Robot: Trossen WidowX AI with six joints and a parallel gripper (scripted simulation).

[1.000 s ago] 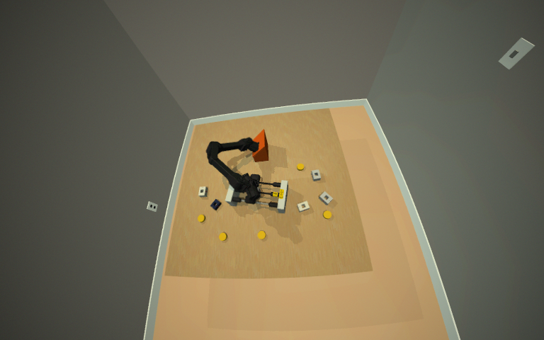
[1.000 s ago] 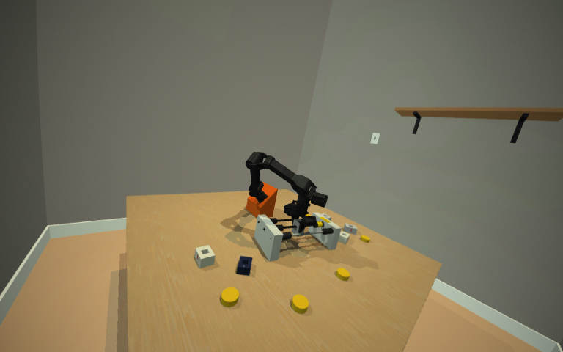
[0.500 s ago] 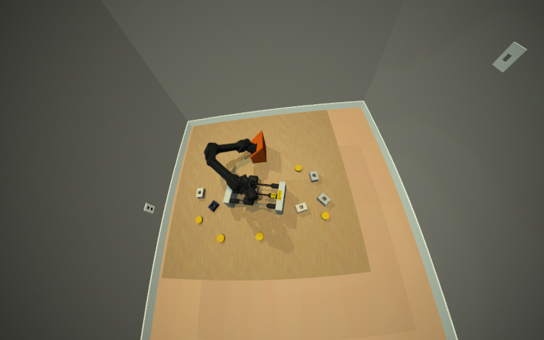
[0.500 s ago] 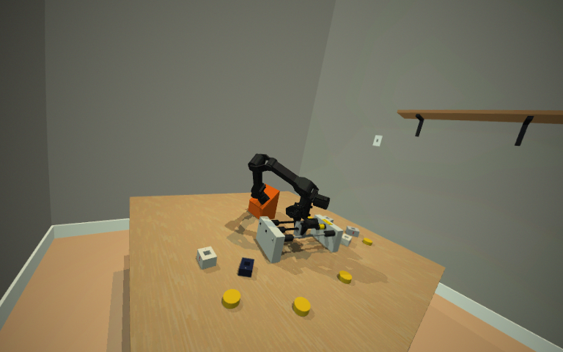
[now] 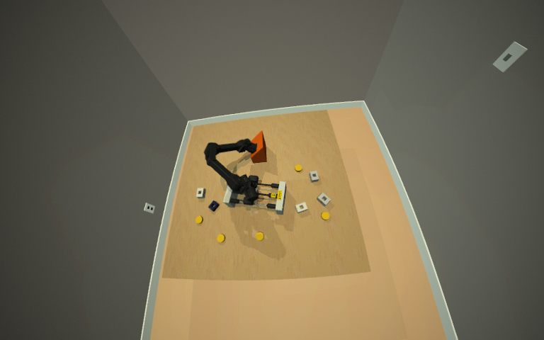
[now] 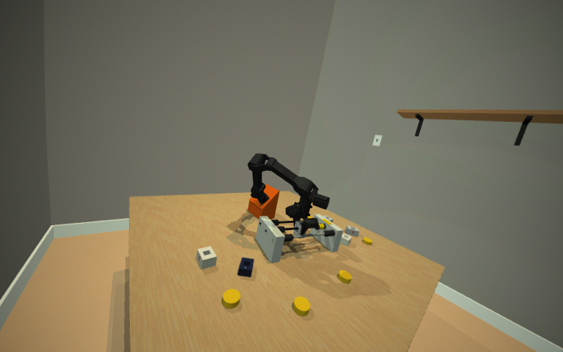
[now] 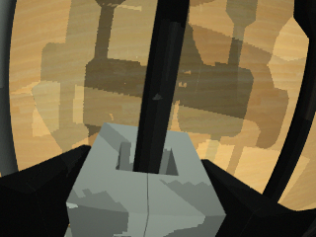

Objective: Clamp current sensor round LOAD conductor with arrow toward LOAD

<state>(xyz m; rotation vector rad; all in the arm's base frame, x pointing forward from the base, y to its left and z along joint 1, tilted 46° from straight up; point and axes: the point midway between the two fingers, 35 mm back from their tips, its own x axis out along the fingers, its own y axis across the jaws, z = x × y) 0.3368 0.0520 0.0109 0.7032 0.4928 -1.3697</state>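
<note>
Grey, the sensor [image 6: 297, 230] [image 7: 148, 202] sits with its halves meeting round the black conductor [image 5: 263, 195] [image 6: 289, 229] [image 7: 165, 59], above the surface [image 5: 256, 264] [image 6: 186, 224] [image 7: 39, 25]. The claw [image 5: 250, 195] [image 6: 306, 226] [image 7: 145, 161] is closed on it; letting go is still to come, calling for a straight, careful withdrawal.

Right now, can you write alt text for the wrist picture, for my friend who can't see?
A grey sensor surrounds a black rod, with black fingers on both sides. Shadows cross the wooden table below.
</note>
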